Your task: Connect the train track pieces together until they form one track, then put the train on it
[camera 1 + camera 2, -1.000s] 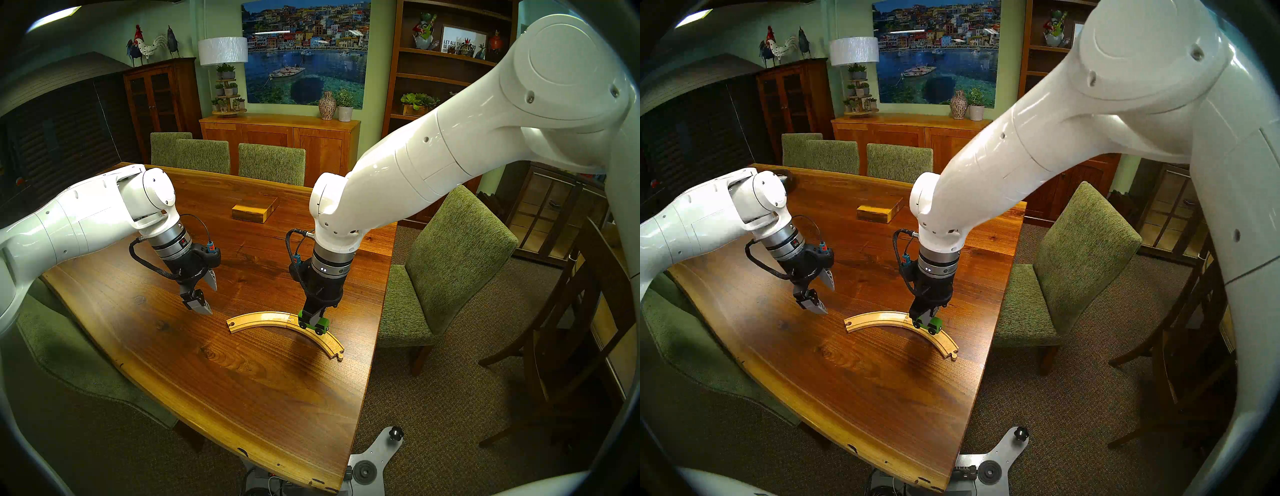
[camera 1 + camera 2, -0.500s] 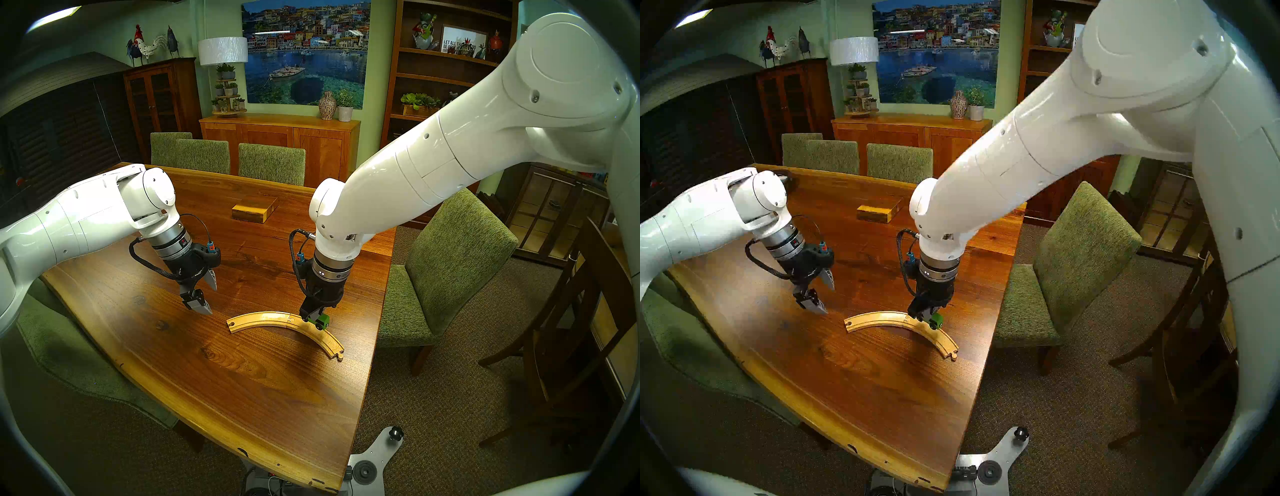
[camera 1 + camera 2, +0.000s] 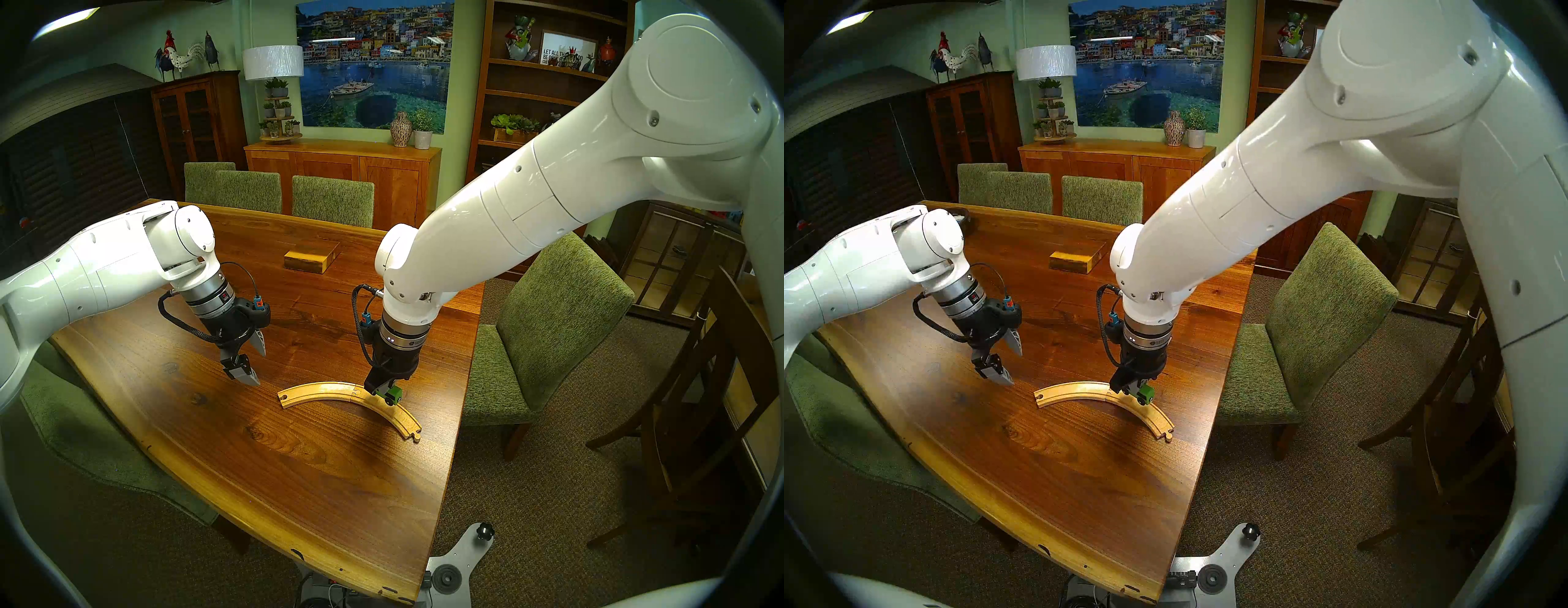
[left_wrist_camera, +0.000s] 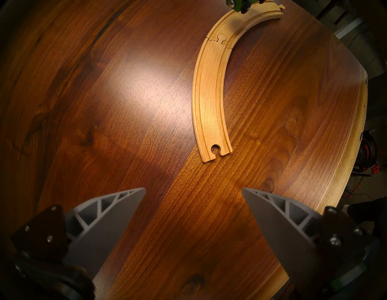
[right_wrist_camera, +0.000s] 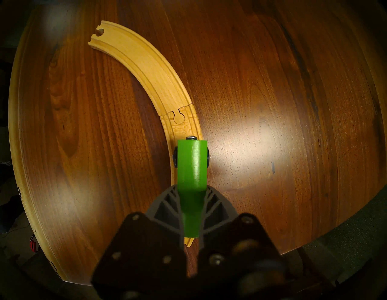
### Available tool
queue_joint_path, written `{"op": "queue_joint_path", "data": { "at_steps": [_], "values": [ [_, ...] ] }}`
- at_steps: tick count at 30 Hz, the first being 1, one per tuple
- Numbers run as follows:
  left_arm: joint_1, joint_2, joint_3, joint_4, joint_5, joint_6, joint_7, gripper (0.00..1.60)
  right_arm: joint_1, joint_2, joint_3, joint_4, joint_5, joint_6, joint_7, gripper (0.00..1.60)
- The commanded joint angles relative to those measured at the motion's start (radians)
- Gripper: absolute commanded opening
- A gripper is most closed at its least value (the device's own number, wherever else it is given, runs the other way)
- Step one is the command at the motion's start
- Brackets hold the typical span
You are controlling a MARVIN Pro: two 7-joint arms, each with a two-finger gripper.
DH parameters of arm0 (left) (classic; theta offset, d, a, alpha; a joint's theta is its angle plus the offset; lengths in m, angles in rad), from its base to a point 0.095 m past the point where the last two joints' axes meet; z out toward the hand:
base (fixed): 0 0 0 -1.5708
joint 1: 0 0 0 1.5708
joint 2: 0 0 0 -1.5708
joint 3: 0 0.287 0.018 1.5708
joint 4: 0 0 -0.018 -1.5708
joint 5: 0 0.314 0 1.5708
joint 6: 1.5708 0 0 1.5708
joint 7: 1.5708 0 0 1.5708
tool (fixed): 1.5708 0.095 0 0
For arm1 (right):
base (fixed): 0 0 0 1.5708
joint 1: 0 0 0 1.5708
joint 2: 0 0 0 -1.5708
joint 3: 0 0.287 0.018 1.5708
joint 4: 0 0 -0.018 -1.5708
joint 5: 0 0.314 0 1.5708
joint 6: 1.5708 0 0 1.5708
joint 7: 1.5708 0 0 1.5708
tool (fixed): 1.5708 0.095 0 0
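Right fingers (image 5: 191, 201) clamp train (image 5: 192, 165); left fingers (image 4: 117, 211) spread, empty.

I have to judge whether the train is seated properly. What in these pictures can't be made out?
- Train wheels against the track grooves: right wrist view, hidden under its own green body.
- Train's rear: head view, covered by the right gripper.
- Train in left wrist view: cut off by the top edge.
- Wooden box contents: closed.

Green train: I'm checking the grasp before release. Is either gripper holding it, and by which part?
The right gripper holds the train by the two sides of its body at one end. The left gripper is open and empty.
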Motion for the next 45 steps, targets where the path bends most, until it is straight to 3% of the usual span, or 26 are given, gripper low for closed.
{"op": "queue_joint_path", "data": {
  "at_steps": [1,14,45],
  "values": [
    [-0.038,0.002,-0.025,-0.002,0.002,-0.003,0.002,1.60,-0.009,-0.017,0.000,0.055,-0.015,0.020,0.016,0.00],
    [-0.038,0.002,-0.025,-0.002,0.003,-0.002,0.002,1.60,-0.035,-0.027,-0.008,0.095,-0.039,0.032,0.052,0.00],
    [-0.037,0.002,-0.026,-0.002,0.003,-0.002,0.001,1.60,-0.063,-0.026,-0.021,0.098,-0.076,-0.018,0.079,0.00]
  ]
}}
